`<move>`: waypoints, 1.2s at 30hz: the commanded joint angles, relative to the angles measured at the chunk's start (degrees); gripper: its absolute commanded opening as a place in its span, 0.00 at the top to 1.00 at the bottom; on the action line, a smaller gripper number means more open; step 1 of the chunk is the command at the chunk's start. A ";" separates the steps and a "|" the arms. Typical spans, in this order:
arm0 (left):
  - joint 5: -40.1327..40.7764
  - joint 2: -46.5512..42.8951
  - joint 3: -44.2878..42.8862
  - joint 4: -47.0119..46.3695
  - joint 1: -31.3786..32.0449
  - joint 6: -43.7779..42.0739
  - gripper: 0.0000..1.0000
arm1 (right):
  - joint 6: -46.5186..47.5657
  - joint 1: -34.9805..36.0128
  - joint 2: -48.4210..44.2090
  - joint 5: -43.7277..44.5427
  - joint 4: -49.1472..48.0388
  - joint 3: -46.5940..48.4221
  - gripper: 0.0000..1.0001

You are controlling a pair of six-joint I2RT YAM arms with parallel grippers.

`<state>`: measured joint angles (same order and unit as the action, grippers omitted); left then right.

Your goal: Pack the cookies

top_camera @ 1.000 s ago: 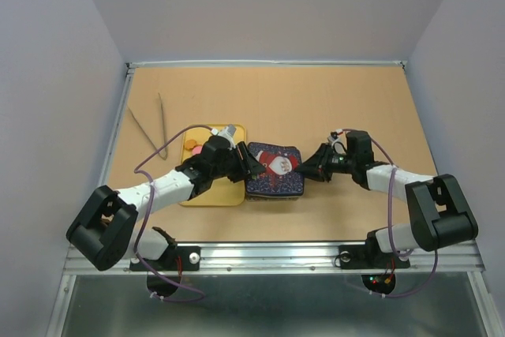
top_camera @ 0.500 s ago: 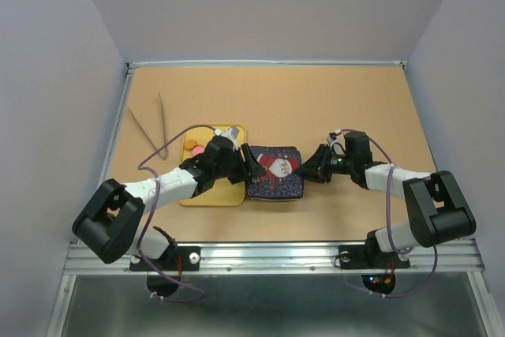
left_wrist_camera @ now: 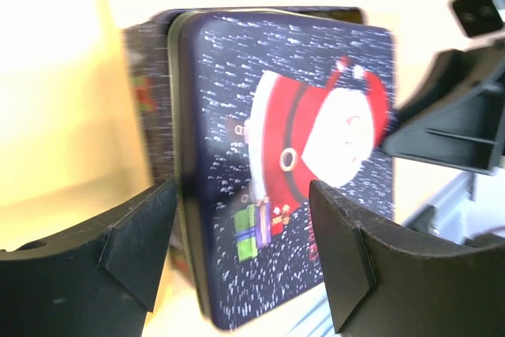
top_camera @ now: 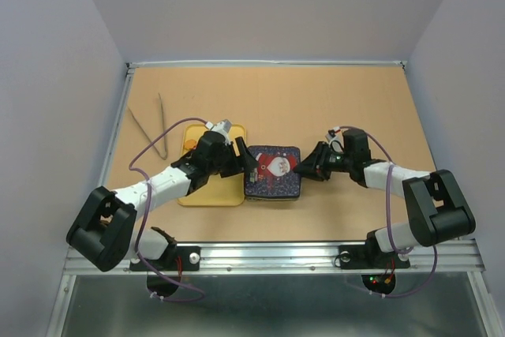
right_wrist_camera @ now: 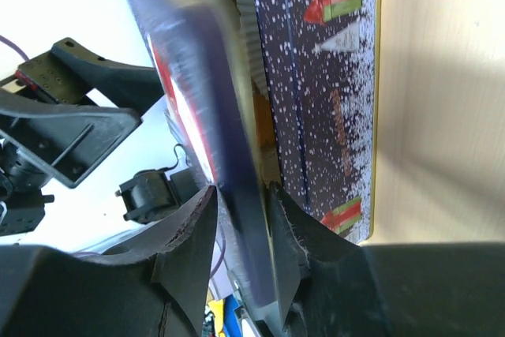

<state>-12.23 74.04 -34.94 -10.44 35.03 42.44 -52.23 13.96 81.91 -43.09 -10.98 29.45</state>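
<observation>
**A:** Lid status?

**B:** The Santa tin lid (left_wrist_camera: 300,140) is over the tin base (right_wrist_camera: 323,84) but not seated. Its right side is tipped up off the base and its left side sits lower. The right gripper (right_wrist_camera: 243,195) is pinched narrow on the lid's right rim, one finger on each face. That pinch is what props the lid up.

**A:** Left arm?

**B:** The left gripper (top_camera: 246,159) is at the tin's left edge with its jaws spread wide. The lid edge sits just past the tips and I see no clamp. My read is that it acts as a stop, so the lid can't slide left while the right arm handles it.

**A:** Cookies?

**B:** The only cookies (top_camera: 190,145) I can pick out are orange, in the far-left corner of the yellow tray (top_camera: 207,195). The tray sits right beside the tin's left side, and the left arm hides most of it. Through the gap under the lid I can see a white fluted paper cup (right_wrist_camera: 246,29) inside the base. I can't tell whether it has cookies in it.

**A:** Is the lid going on or coming off?

**B:** I can't tell. With cookies on the tray, I'd say packing isn't finished.

**A:** Risks?

**B:** It's a thin rim grip, so the lid could pivot or slip out. The tongs (top_camera: 154,128) lie far left on the table (top_camera: 276,100), with nothing holding them.
</observation>
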 commanded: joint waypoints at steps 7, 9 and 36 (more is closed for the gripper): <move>2.21 -3.02 1.89 2.53 -0.66 -1.92 0.21 | 2.04 0.11 2.38 4.33 1.58 4.47 0.59; 2.30 -3.29 2.07 2.53 -0.66 -1.74 0.21 | 1.87 0.11 2.73 4.59 1.67 5.08 0.59; 2.21 8.31 -12.52 7.01 -0.66 -0.78 0.31 | 5.55 0.11 0.71 8.02 9.48 11.50 0.58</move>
<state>-10.02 81.89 -44.45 -3.97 34.39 41.65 -49.60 13.96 84.03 -37.74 -4.51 37.36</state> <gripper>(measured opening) 0.693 0.420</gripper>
